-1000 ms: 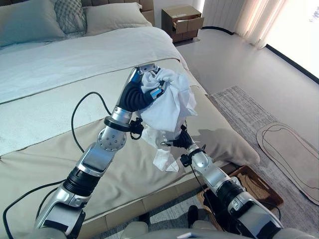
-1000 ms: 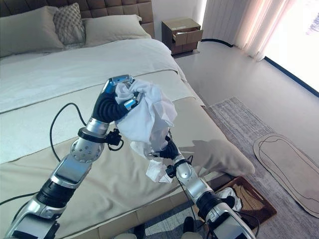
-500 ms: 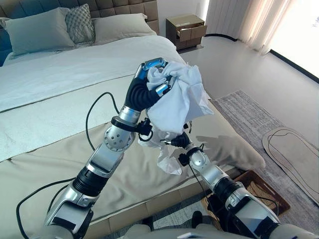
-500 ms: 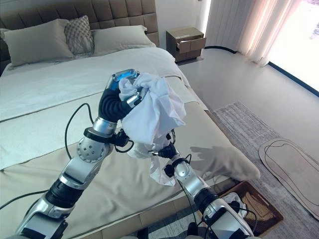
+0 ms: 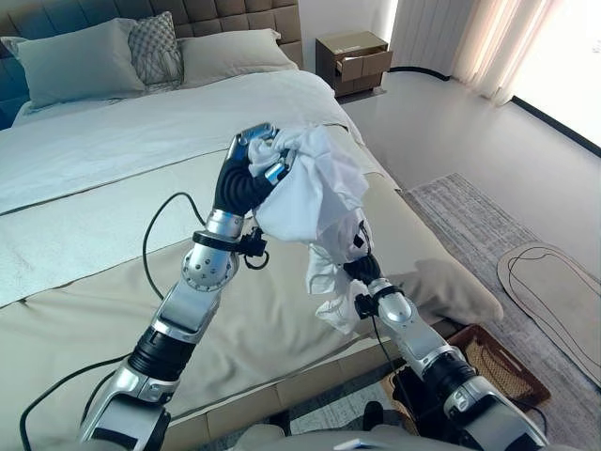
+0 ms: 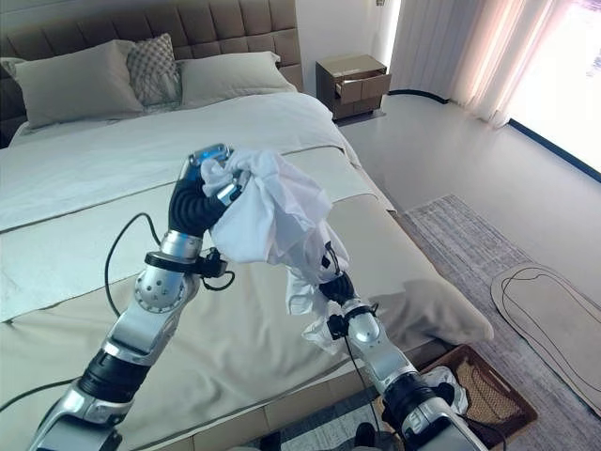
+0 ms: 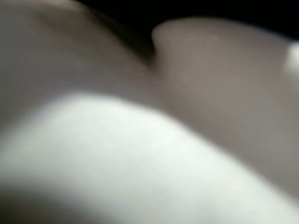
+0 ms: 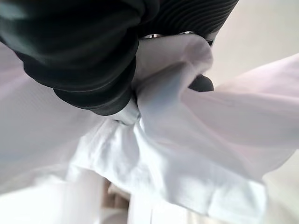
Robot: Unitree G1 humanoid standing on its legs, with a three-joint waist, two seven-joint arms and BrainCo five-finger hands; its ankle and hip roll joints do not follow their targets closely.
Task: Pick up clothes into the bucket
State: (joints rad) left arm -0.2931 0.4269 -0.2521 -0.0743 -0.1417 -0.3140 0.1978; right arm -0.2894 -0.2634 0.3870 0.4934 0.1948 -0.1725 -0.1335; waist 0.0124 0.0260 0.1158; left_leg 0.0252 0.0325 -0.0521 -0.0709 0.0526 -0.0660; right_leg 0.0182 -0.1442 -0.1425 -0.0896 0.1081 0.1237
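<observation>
Your left hand (image 5: 246, 180) has its fingers curled into the top of a crumpled white cloth garment (image 5: 315, 193), gripping a bunch of it and holding it raised above the bed. Your right hand (image 5: 359, 270) sits lower, under the hanging folds, and in the right wrist view a dark-tipped finger (image 8: 202, 83) is tucked into the white fabric with cloth wrapped round it, so that hand grips the garment too. The garment hangs between your two hands, clear of the wide bed with the beige cover and pale sheet (image 5: 94, 188), its lower tail dangling beside your right wrist near the foot edge of the mattress. A brown woven basket (image 5: 495, 362) sits on the floor by the bed's corner, below and to the right of your right arm, with some white cloth (image 6: 439, 380) already inside it, on a grey rug (image 5: 470, 216). Grey pillows (image 5: 70, 61) lie at the headboard, and a wooden nightstand (image 5: 355, 58) stands beyond the bed.
</observation>
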